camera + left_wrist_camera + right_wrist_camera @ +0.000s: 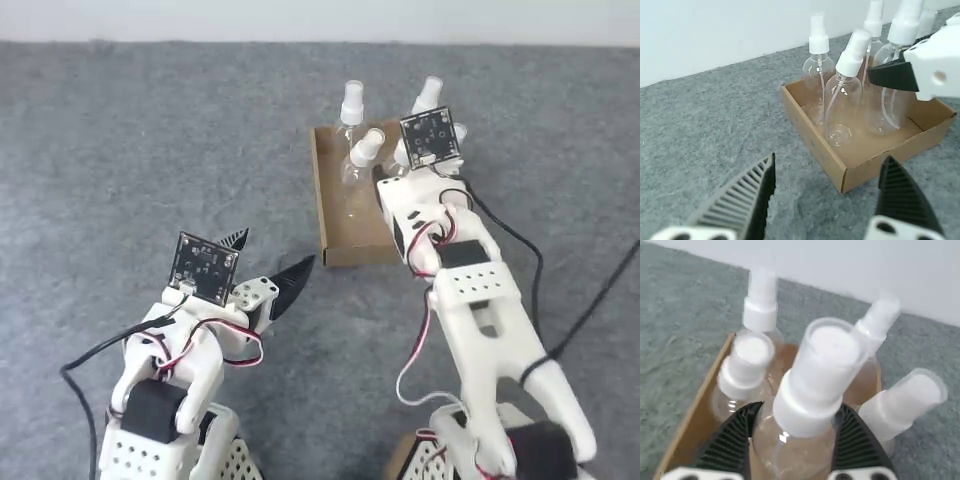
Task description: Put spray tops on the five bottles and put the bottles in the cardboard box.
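Note:
The cardboard box (322, 192) lies on the grey carpet at mid-table, with several clear bottles in it, each wearing a white spray top. My right gripper (795, 440) hangs over the box, shut on the shoulders of one bottle (815, 370) that stands inside. Two bottles (840, 107) (817, 75) stand at the box's left side, and another (757, 305) at its far corner. A black finger (890, 76) of the right gripper rests against the held bottle. My left gripper (265, 258) is open, low over the carpet, left of and nearer than the box (815, 145).
Grey carpet covers the table out to a white wall at the back. Black cables trail from both arm bases, one along the right side near the box. Bare carpet stretches left of the box.

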Action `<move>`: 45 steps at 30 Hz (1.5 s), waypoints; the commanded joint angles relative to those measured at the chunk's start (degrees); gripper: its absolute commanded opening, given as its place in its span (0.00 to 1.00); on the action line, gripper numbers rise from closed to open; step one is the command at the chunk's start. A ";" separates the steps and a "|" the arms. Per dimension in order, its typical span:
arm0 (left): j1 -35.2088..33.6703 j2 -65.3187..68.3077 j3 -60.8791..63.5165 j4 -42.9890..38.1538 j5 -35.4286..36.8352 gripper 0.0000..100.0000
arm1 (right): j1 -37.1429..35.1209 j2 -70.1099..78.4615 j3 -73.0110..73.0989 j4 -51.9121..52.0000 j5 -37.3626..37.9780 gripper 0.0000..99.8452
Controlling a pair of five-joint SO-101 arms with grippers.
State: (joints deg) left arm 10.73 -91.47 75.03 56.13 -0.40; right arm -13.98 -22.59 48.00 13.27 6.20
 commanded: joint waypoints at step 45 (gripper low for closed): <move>0.18 -0.97 -0.22 -1.67 -0.62 0.30 | -0.31 8.31 2.81 -4.53 -5.27 0.01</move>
State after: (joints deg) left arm 10.73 -91.47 75.03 56.13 -0.40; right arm -13.45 -13.98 50.73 8.79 1.19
